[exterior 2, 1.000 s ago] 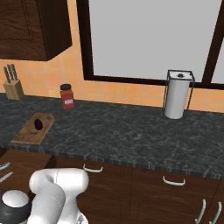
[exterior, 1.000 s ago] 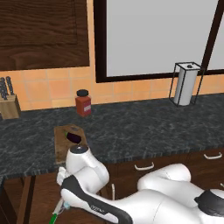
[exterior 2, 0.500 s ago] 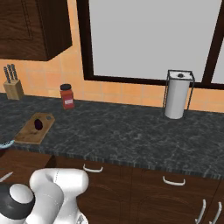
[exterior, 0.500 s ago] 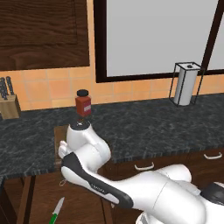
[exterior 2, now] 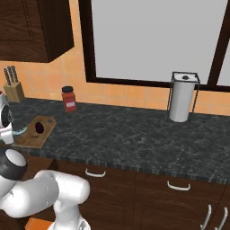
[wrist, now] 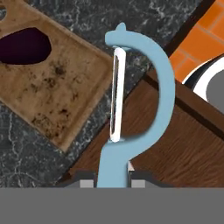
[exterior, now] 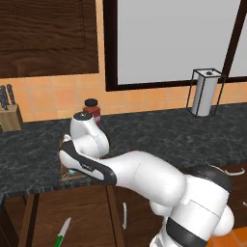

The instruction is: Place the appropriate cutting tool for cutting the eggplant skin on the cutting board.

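Right at 6 o'clock in my hand view, my gripper [wrist: 113,178] is clamped on the peeler [wrist: 131,100], which hangs past the counter edge. Looks like the carry step. Cutting board [wrist: 61,98] sits at 10 o'clock, eggplant [wrist: 24,46] at its far end. Next I'd swing over the board and let go.
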{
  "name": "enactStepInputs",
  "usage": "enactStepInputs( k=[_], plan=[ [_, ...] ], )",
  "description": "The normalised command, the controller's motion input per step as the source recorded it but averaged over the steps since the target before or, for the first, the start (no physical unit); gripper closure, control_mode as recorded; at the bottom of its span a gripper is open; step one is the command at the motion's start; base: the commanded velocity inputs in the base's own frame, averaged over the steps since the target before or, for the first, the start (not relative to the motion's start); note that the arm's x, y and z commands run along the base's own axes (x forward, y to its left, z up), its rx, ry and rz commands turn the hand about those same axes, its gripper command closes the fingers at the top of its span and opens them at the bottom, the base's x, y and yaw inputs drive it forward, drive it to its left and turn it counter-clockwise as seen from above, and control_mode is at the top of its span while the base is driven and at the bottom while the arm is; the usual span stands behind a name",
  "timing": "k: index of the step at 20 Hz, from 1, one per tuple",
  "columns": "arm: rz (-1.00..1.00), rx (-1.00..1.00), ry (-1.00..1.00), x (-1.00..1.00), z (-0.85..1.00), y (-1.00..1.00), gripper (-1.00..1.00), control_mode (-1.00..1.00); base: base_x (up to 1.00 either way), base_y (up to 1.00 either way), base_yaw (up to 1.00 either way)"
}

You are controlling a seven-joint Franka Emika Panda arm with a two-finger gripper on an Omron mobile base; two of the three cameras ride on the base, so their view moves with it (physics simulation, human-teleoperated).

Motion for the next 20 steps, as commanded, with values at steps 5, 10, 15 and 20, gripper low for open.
enactStepInputs(
  k=[5,10,15,20],
  plan=[
    [0.00,-0.05,0.03,0.93,-0.43,0.26,1.00,-1.00,0.00,0.00,0.00],
    [-0.04,-0.09,0.02,0.64,-0.51,0.15,1.00,-1.00,0.00,0.00,0.00],
    [-0.06,-0.01,0.00,0.35,-0.24,0.00,1.00,-1.00,0.00,0.00,0.00],
    [-0.03,0.00,0.00,0.13,-0.39,0.00,1.00,-1.00,0.00,0.00,0.00]
  ],
)
